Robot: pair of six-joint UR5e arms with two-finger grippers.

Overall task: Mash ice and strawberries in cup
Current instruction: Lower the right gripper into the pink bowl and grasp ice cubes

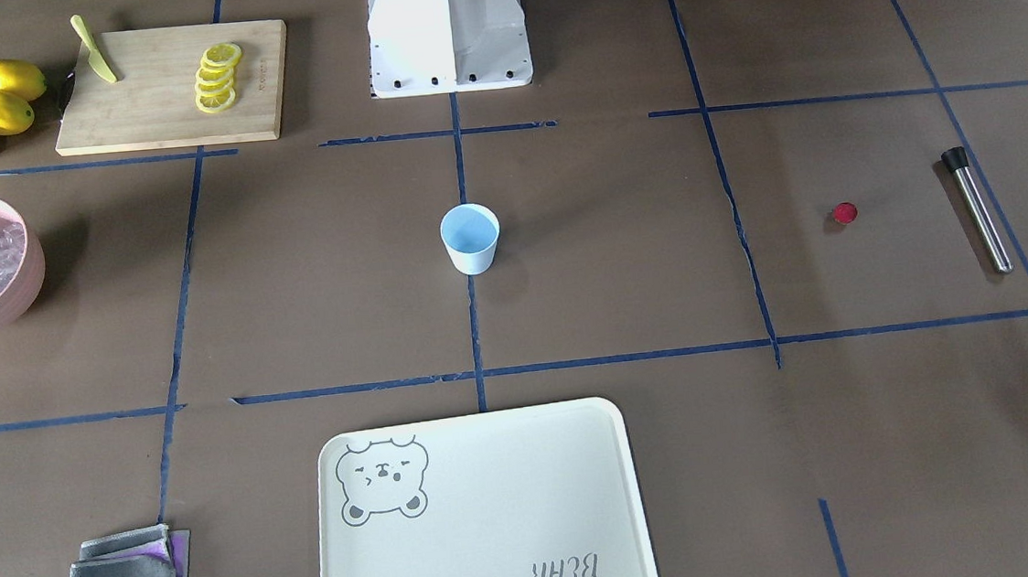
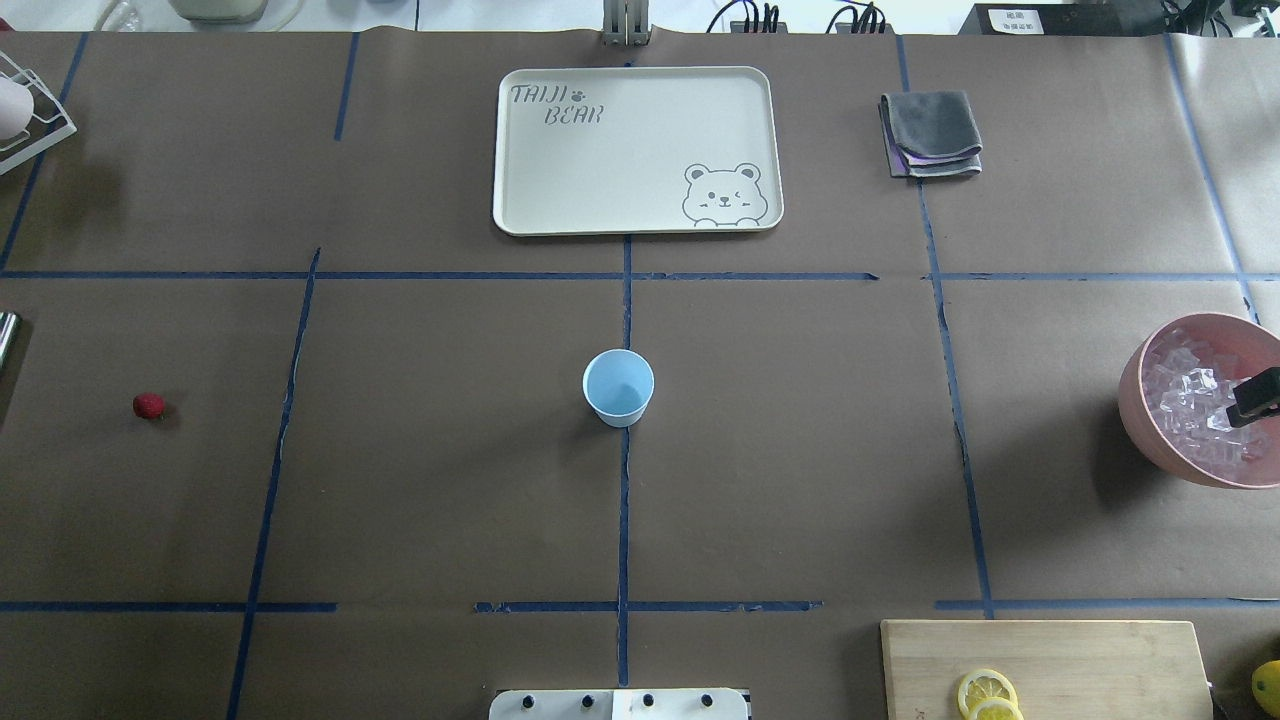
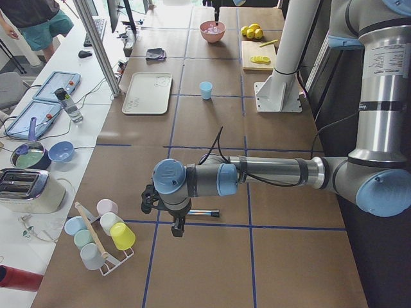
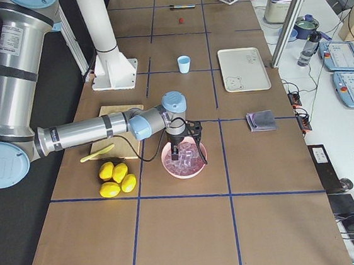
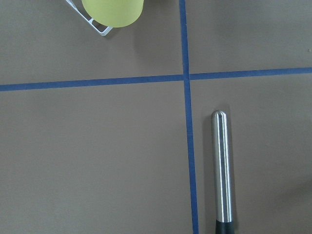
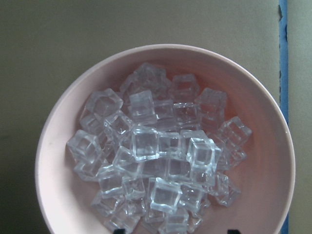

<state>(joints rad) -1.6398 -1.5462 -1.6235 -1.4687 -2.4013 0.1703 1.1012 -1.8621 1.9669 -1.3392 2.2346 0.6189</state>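
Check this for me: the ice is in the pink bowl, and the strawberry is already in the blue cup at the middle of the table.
One part is wrong. The ice is in the pink bowl, but the strawberry is not in the blue cup. It lies on the table, well off to the cup's side, and the cup at the middle of the table is empty. The overhead view shows this.
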